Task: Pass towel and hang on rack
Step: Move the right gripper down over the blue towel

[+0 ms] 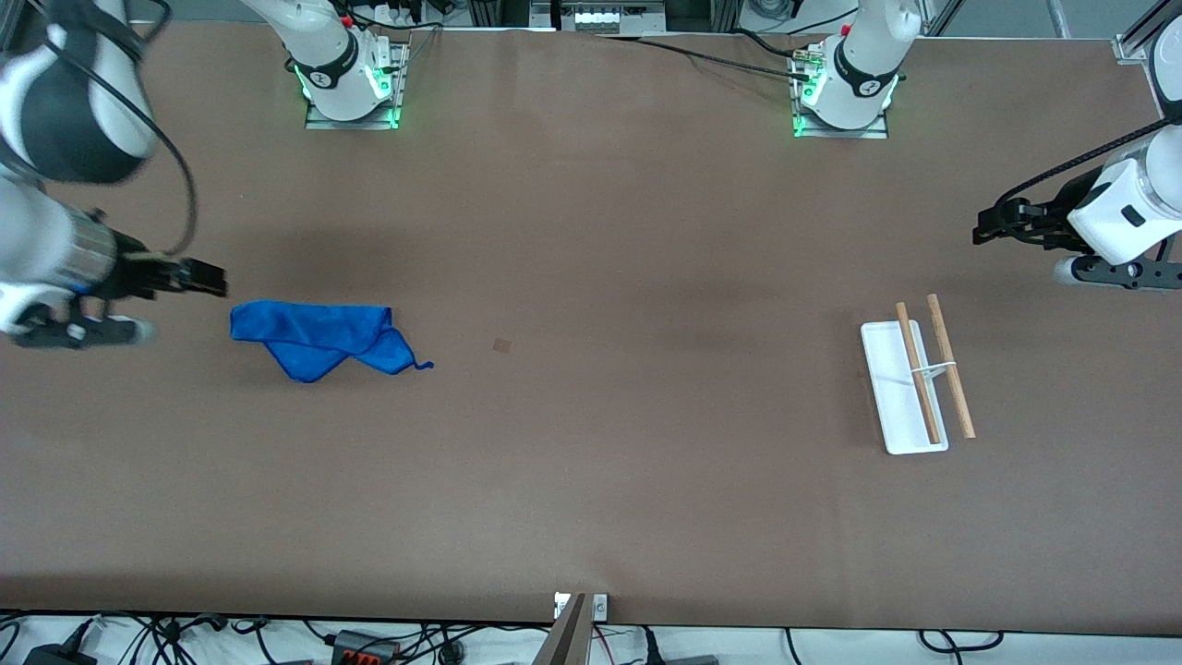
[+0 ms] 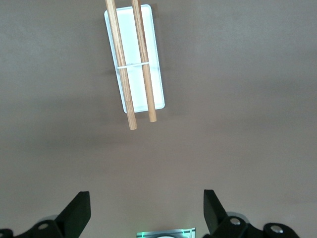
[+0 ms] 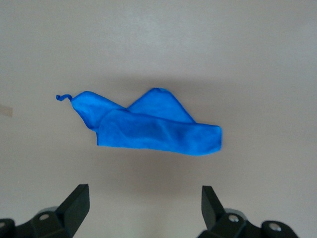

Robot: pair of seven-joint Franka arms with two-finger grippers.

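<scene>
Both grippers hang wide open: right gripper (image 1: 208, 278) by the crumpled royal-blue microfibre towel (image 1: 319, 337) lying on the table, left gripper (image 1: 983, 228) near the white-tray, wooden-rod rack (image 1: 916, 385).

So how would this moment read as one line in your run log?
towel: flat on table, untouched | rack: bare | right pincer: open, beside towel | left pincer: open, waiting above table near rack

No readable text — no labels, no numbers.
</scene>
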